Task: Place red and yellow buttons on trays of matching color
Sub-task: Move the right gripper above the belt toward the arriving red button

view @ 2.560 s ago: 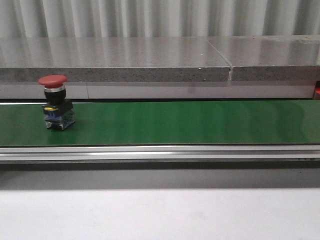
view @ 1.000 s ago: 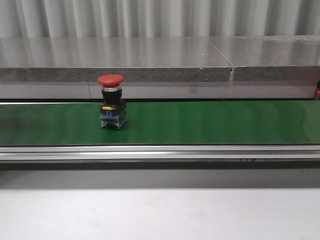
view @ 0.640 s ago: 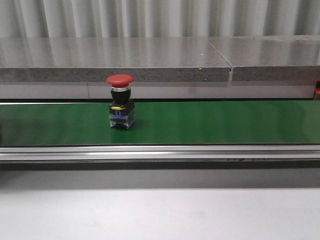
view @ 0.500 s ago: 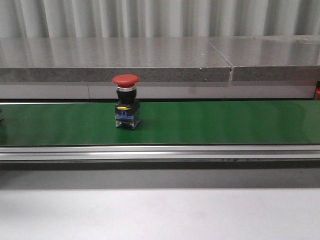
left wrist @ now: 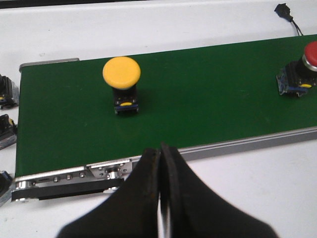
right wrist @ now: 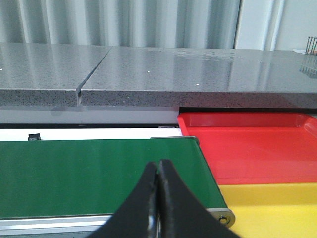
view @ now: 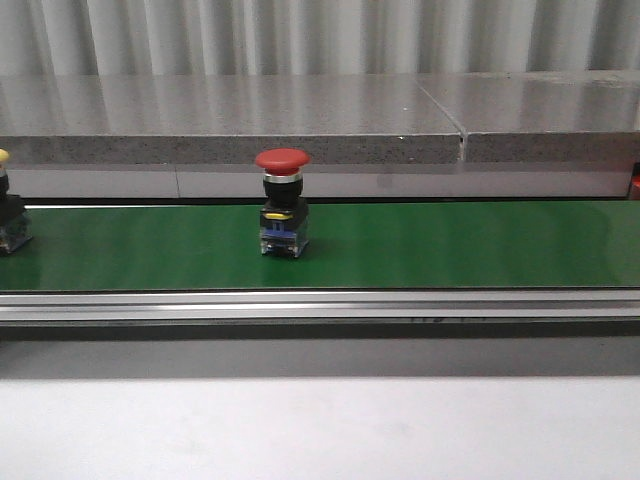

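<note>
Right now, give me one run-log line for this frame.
belt: red button upright mid-belt | yellow button upright near belt's left end | left gripper shut, empty | right gripper shut, empty | red tray, yellow tray empty

I see the green conveyor belt (view: 450, 245) carrying the red button (view: 283, 202) upright mid-belt, yellow button (left wrist: 122, 84) near its left end.

Red button (view: 282, 205) stands upright mid green belt (view: 450, 245); yellow button (left wrist: 122, 84) upright near the belt's left end. Red tray (right wrist: 247, 144) adjoins yellow tray (right wrist: 277, 208) beside the belt's right end.
</note>
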Available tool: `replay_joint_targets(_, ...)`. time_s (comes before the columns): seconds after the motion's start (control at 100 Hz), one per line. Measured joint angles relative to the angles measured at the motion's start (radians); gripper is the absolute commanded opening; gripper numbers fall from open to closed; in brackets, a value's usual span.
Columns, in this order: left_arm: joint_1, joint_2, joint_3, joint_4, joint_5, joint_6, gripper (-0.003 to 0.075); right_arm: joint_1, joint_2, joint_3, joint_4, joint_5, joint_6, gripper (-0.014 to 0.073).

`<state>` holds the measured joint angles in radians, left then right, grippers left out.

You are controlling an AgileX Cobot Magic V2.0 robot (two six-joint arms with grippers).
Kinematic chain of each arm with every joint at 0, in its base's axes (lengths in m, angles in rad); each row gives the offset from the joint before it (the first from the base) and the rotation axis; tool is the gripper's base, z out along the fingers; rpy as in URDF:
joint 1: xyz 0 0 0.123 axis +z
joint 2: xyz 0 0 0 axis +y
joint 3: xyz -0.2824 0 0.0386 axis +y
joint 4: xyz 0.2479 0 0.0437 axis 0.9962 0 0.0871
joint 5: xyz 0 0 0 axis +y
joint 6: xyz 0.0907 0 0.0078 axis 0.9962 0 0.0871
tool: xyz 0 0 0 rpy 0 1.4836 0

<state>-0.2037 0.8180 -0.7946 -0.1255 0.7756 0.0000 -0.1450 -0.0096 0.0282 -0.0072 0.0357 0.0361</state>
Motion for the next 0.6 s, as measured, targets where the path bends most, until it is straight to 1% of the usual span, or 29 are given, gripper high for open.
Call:
replay_joint_targets(0.36, 0.0, -0.311, 0.18, 0.002, -0.002, 0.0, -0.002, 0.0, 0.0, 0.0, 0.0, 0.0, 0.0, -0.0056)
replay_joint_targets(0.6, 0.0, -0.445, 0.248, 0.002, -0.002, 0.0, -0.002, 0.0, 0.0, 0.0, 0.0, -0.004, 0.0, -0.0056)
